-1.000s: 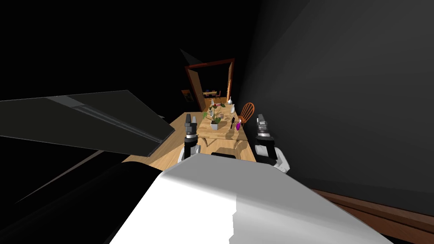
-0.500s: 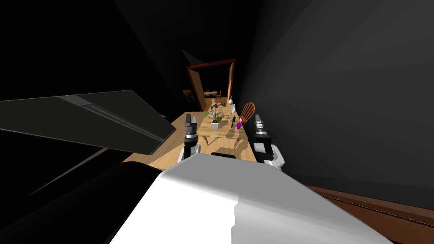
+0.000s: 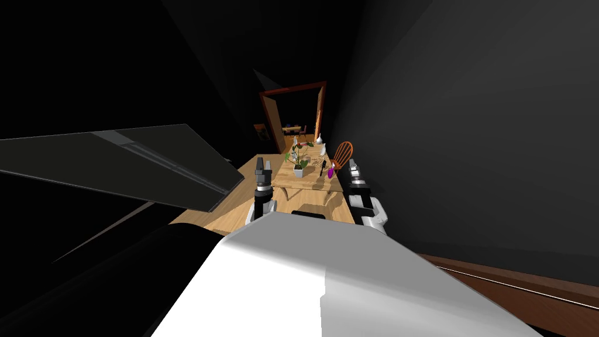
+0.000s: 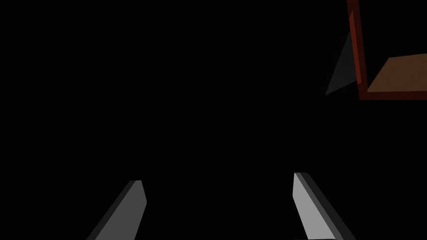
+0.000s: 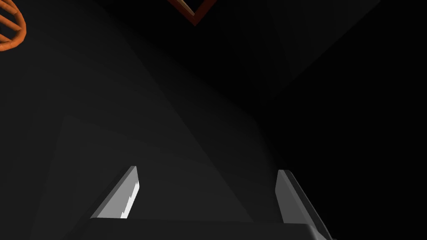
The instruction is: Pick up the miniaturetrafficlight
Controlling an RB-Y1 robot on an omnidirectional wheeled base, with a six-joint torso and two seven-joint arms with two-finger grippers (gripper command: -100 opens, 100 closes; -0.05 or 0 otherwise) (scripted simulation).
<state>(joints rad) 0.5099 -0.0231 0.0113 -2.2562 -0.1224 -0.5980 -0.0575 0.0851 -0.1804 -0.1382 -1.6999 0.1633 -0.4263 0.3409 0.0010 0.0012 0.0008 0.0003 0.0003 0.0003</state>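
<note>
A wooden table (image 3: pixel 285 182) stands ahead of me with small items on it. Among them are a potted plant (image 3: pixel 298 161), a purple item (image 3: pixel 329 173) and a slim dark upright item (image 3: pixel 321 168). I cannot tell which one is the miniature traffic light. My left gripper (image 3: pixel 262 168) is raised short of the table's near left corner, fingers open (image 4: pixel 219 179) with nothing between them. My right gripper (image 3: pixel 354 168) is held up at the table's near right side, also open (image 5: pixel 208 170) and empty.
An orange chair (image 3: pixel 341 154) sits at the table's right side, and its back shows in the right wrist view (image 5: pixel 9 28). A red-brown door frame (image 3: pixel 292 89) opens beyond the table. A big dark slab (image 3: pixel 128 167) juts in from the left. A dark wall (image 3: pixel 468 146) runs close on the right.
The whole head view has shifted a little, so I have moved. My right gripper has drifted left, closer to the table's right edge. The left gripper holds its place.
</note>
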